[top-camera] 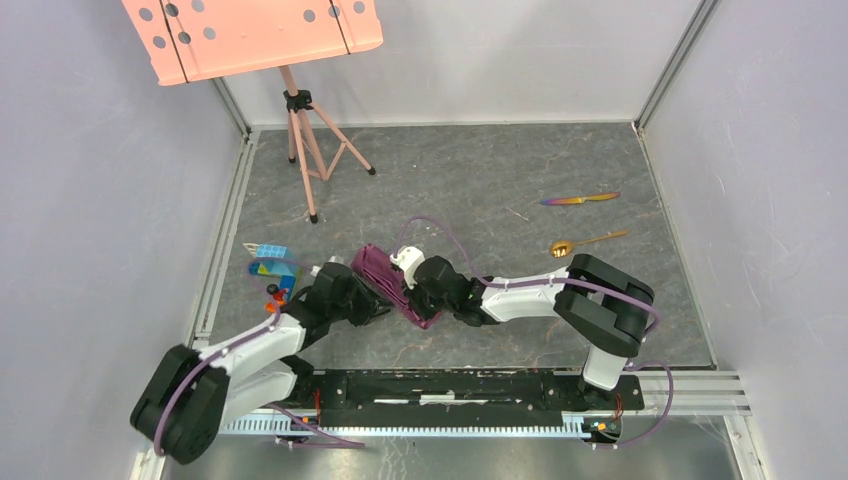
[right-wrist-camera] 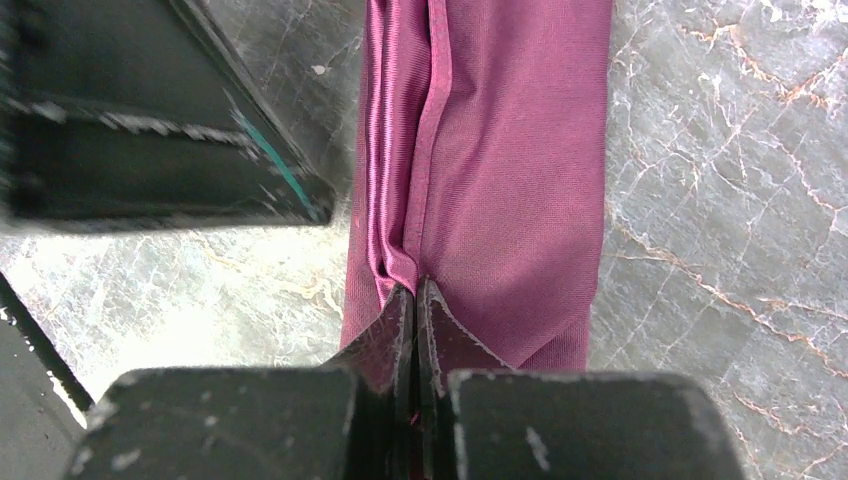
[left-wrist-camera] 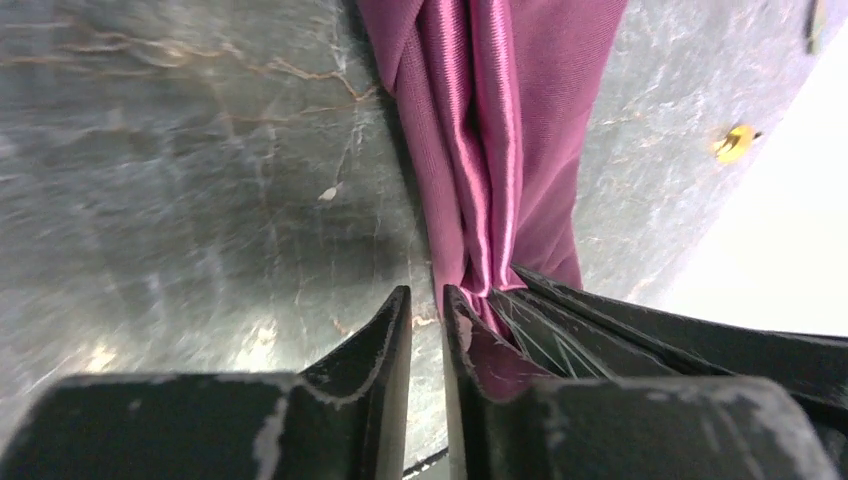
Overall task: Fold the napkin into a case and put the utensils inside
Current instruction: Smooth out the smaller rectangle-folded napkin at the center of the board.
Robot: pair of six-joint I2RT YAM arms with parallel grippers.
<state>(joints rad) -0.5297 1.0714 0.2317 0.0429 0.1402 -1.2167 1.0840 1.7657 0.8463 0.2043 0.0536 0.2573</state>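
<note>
The plum-purple napkin [top-camera: 383, 272] lies on the dark marble table, folded into a narrow oblong strip between my two grippers. My right gripper [right-wrist-camera: 415, 290] is shut on a raised crease of the napkin [right-wrist-camera: 510, 150] at its near end. My left gripper [left-wrist-camera: 427, 300] stands just left of the napkin [left-wrist-camera: 500, 120], its jaws a narrow gap apart with only bare table showing between them. In the top view the left gripper [top-camera: 378, 308] and right gripper [top-camera: 418, 298] meet at the cloth's near end. The iridescent knife [top-camera: 580, 199] and gold spoon [top-camera: 587, 242] lie far right.
A pink music stand on a tripod [top-camera: 310, 150] stands at the back left. A small blue-and-orange blocky object [top-camera: 272, 270] sits by the left arm. Metal rails [top-camera: 480, 395] run along the near edge, and grey walls close in both sides.
</note>
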